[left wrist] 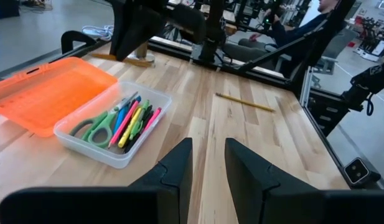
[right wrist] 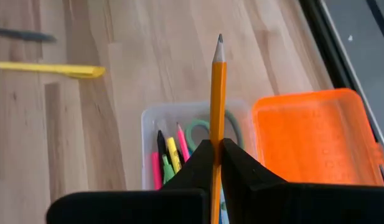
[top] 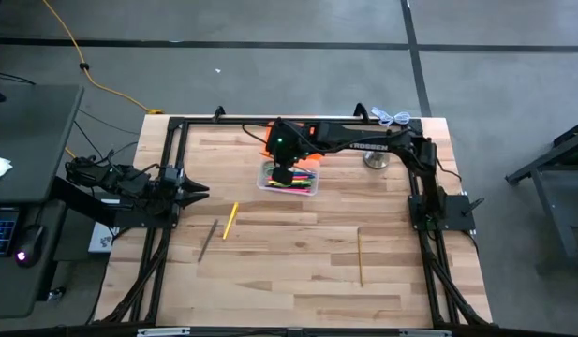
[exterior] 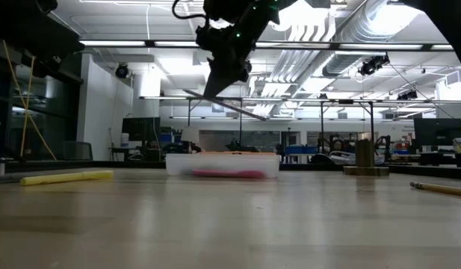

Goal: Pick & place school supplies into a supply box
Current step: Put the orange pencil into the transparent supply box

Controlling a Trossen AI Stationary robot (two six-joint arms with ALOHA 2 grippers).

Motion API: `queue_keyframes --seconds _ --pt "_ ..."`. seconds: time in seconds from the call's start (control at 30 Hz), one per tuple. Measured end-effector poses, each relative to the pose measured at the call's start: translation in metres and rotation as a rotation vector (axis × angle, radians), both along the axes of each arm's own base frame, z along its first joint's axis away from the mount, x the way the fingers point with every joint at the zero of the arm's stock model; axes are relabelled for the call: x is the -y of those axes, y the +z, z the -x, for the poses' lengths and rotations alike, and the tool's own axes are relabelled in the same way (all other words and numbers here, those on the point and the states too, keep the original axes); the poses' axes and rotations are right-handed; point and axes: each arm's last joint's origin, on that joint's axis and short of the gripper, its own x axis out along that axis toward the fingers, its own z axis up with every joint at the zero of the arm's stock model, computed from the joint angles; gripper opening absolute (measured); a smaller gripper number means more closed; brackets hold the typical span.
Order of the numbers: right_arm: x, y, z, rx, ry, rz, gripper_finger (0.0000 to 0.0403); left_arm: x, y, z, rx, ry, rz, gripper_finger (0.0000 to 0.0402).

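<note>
supply box toward the table's far edge, lid hinged open behind it. inside: scissors beside pens. above the box, right gripper clamping a pencil. left of the box, a marker and another pen; to its right, a lone pencil.

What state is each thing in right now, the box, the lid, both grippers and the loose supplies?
Box: open, scissors and pens inside.
Lid: folded back flat.
Right gripper: shut on an orange pencil, above the box.
Left gripper: open, empty, at the table's left edge.
Yellow marker, dark pen, pencil: lying loose on the table.
</note>
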Motion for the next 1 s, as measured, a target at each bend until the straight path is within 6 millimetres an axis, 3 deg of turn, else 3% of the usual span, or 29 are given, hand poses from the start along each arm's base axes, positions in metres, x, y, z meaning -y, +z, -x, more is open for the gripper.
queue_keyframes --seconds 0.4,1.0 --pt "0.011 -0.028 -0.005 -0.088 0.003 -0.045 0.0001 0.000 0.000 0.000 0.000 0.000 0.000 0.0122" --pt "0.018 -0.029 -0.003 -0.084 -0.003 -0.064 0.0002 0.000 0.000 0.000 0.000 -0.001 0.000 0.0122"
